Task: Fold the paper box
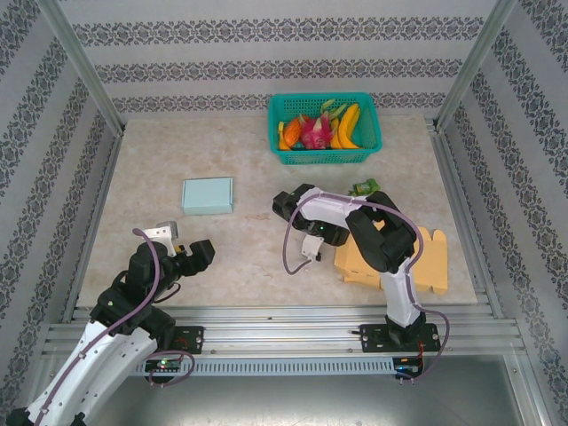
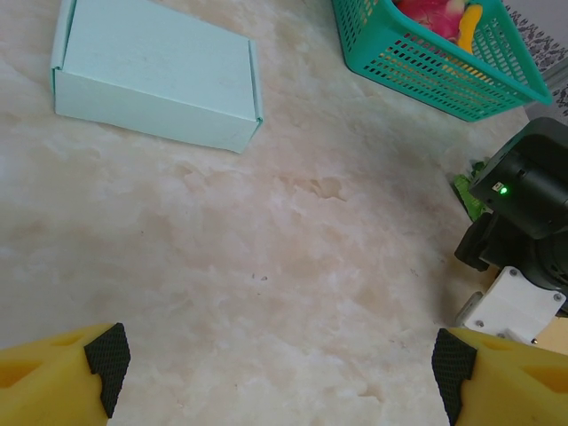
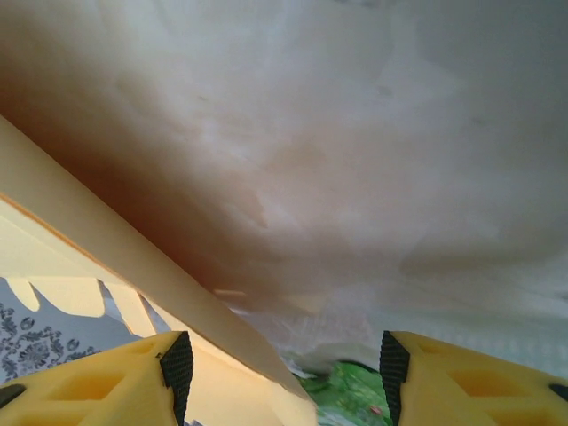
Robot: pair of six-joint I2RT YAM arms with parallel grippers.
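Down by the near-left corner of the beige marbled tabletop, the left gripper hangs above bare surface, its yellow fingers spread wide and holding nothing. Beyond it, toward the left side of the tabletop, a closed light-blue rectangular box lies flat, well apart from everything else. At the far edge, right of the middle, stands a teal plastic mesh basket holding toy fruit: orange, pink and yellow pieces.

The right arm bends back over the tabletop's right half, a purple cable looping beside it. The right gripper has its fingers partly apart, and the edge of a raised panel runs between them, closer to the left finger; I cannot tell whether either pad touches it. That panel belongs to the unfolded tan cardboard box, which lies near the near-right corner, with the arm's elbow covering much of it from above. A small green object, too small to identify, lies just beyond the arm, between it and the basket.
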